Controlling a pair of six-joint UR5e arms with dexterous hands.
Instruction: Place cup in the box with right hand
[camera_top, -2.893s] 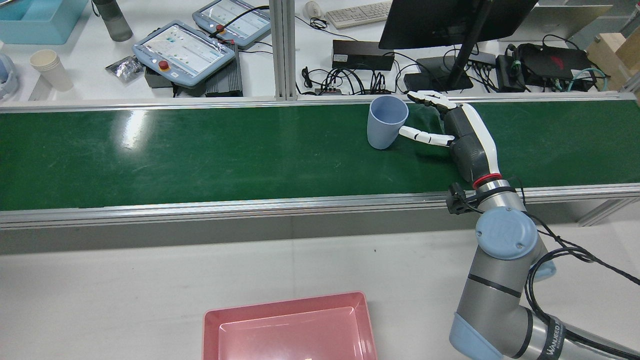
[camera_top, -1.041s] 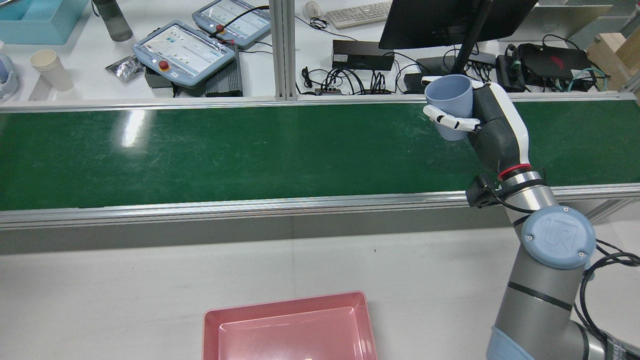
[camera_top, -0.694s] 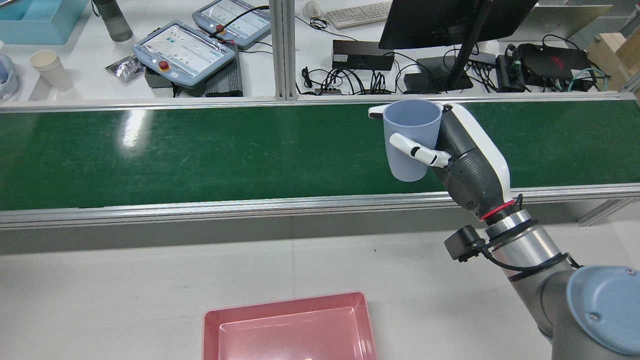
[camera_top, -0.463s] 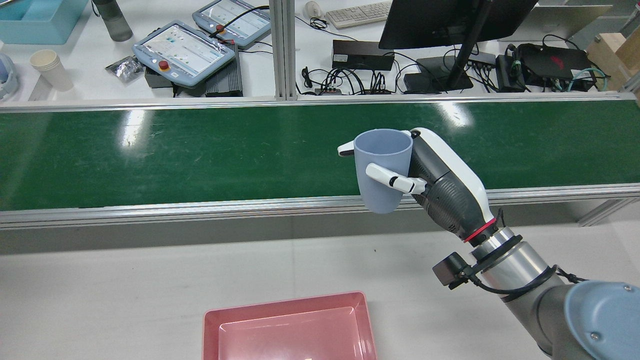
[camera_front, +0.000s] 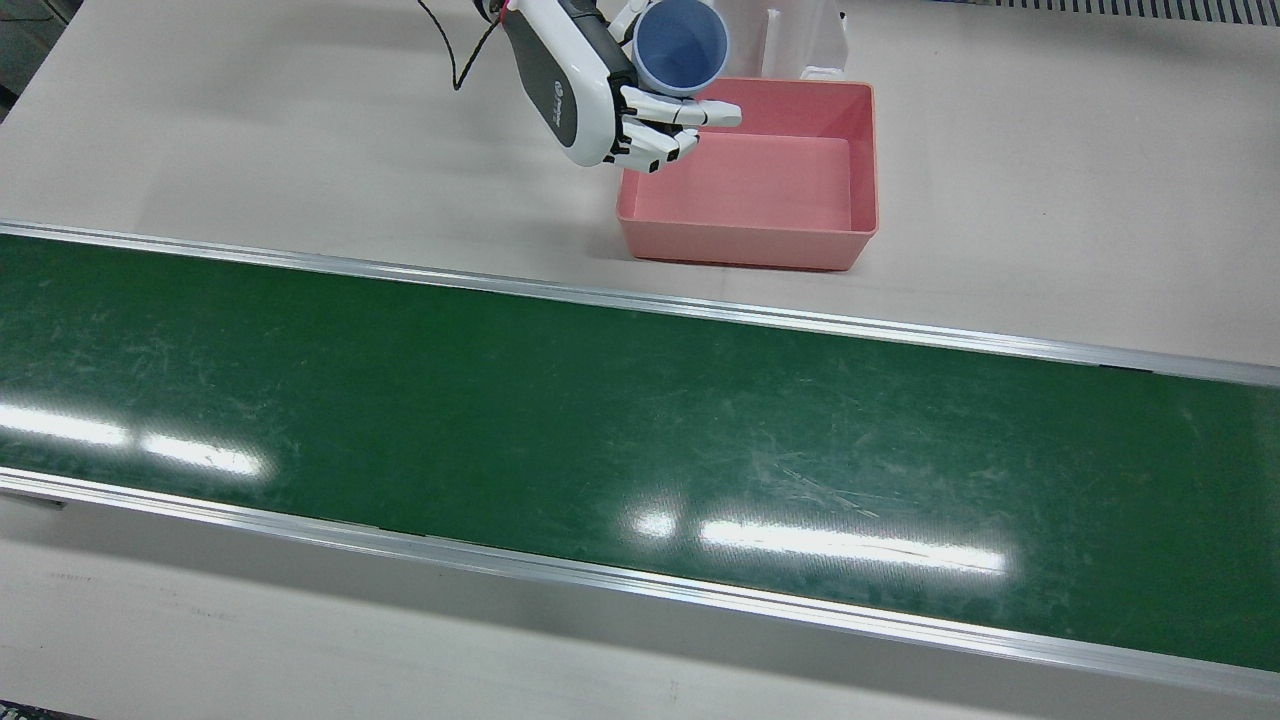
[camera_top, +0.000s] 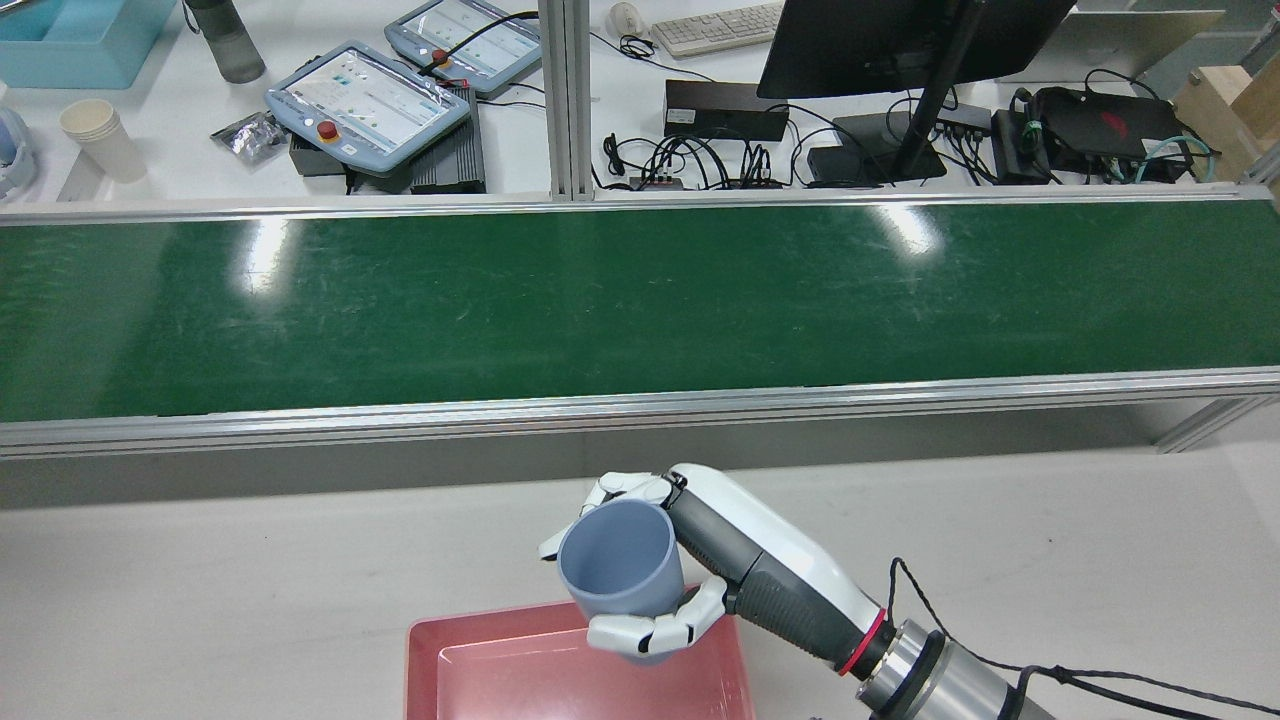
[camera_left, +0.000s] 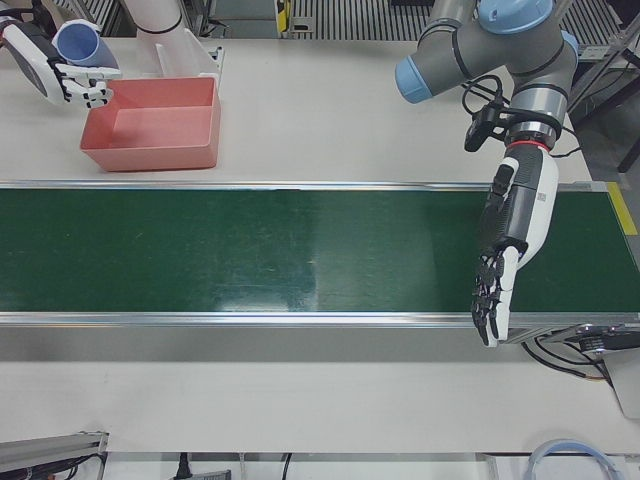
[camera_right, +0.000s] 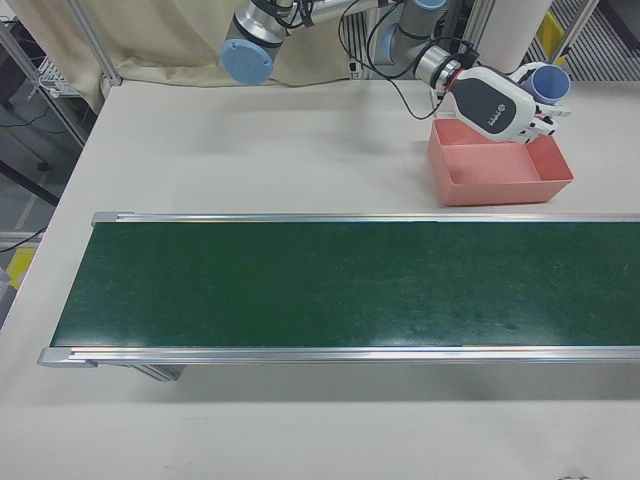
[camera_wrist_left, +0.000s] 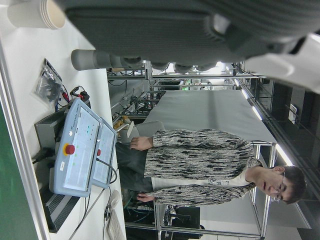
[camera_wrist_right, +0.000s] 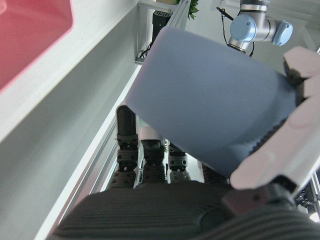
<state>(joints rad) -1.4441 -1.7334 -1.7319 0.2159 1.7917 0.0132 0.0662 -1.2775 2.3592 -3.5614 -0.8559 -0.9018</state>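
Rear view, left to right. The pink box lies at the near table edge, partly cut off by the frame. Above its far right corner the right hand is wrapped around the blue cup, fingers closed on its wall, mouth up and tilted. The cup hangs in the air over the box rim, not yet inside. The green conveyor belt behind carries nothing.

Risk, as a judgement: the cup sits over the rim rather than the floor of the box, so a release here could strike the wall and tip out onto the table.

The cup is a plain, handleless, pale blue tumbler, tapering to its base, apparently empty.

The left hand hangs over the belt, fingers extended and holding nothing.
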